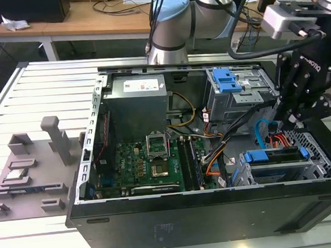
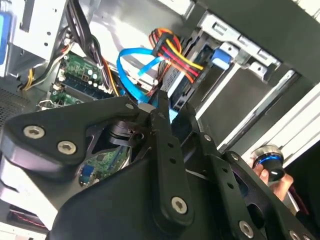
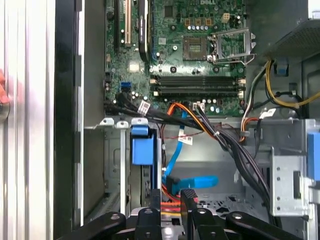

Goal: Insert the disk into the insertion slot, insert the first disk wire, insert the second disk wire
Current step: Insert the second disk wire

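The disk sits in its cage at the case corner; the gripper, jaws parted and empty short of the red and yellow wires, could bend the plug by pushing crooked

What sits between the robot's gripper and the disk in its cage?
In the exterior view, a looped blue cable and a bundle of red and orange wires lie between the gripper and the disk.

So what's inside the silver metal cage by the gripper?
The disk lies inside the insertion slot, its blue bracket showing. A blue cable and coloured wires lead to its end, but the gripper covers where they meet.
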Motion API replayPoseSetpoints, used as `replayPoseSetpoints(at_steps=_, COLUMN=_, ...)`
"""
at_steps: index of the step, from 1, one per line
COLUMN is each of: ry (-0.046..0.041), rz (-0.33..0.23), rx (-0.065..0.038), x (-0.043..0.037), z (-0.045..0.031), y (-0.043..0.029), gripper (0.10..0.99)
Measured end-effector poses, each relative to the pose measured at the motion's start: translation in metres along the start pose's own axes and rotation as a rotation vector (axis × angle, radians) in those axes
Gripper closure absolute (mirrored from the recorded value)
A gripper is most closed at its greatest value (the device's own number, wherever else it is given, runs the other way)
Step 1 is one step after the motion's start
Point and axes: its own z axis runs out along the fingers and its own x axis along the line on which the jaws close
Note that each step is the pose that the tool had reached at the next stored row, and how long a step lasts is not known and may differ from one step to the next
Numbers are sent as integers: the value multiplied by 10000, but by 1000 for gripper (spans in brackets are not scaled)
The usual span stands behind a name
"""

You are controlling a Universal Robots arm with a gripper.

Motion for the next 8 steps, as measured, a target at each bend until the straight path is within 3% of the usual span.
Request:
replayPoseSetpoints(at_steps=3, ry=58, rz=3, rx=0, x=0, z=56, y=124, gripper=784)
replayPoseSetpoints(at_steps=8, ry=71, rz=2, rx=1, x=-1, z=69, y=131, gripper=784)
